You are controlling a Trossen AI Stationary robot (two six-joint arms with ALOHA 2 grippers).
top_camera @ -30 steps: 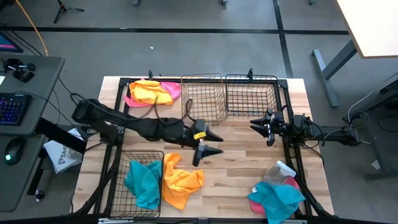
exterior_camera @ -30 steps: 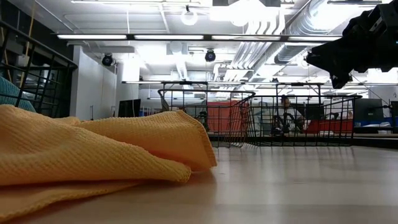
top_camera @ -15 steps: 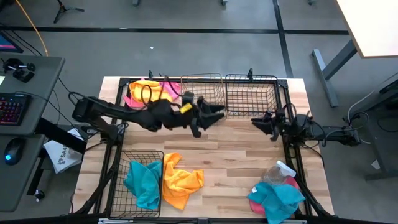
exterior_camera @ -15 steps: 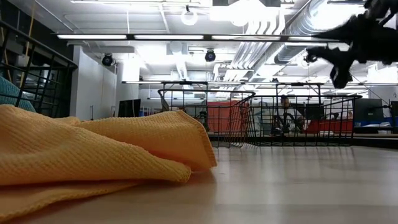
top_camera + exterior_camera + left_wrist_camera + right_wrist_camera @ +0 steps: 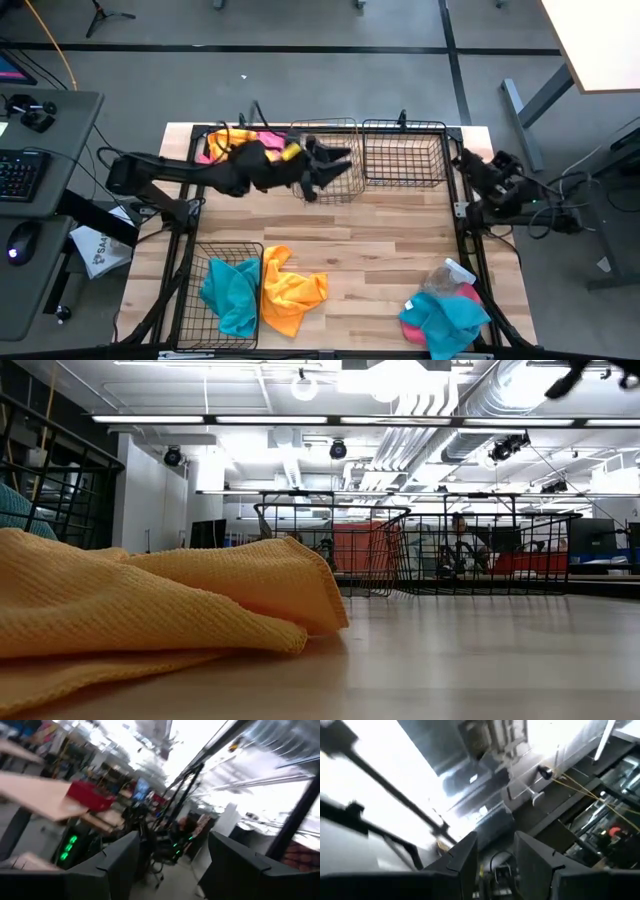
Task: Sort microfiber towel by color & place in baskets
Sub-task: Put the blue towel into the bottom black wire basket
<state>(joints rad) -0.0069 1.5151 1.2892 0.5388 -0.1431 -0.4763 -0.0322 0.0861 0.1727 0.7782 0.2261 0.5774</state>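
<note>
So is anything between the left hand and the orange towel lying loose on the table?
Nothing visible. The left hand, empty and open, hovers over the middle far basket; bare table separates it from the orange towel.

The wooden surface (image 5: 380,240) carried three wire baskets (image 5: 403,152), two at its far edge, one at the near left corner. An orange towel (image 5: 290,297) lay beside that one; pink and turquoise towels (image 5: 445,318) were heaped near right.

high: straight down, whole table (image 5: 400,240) | low: tabletop level — shares baskets (image 5: 404,152)
</note>
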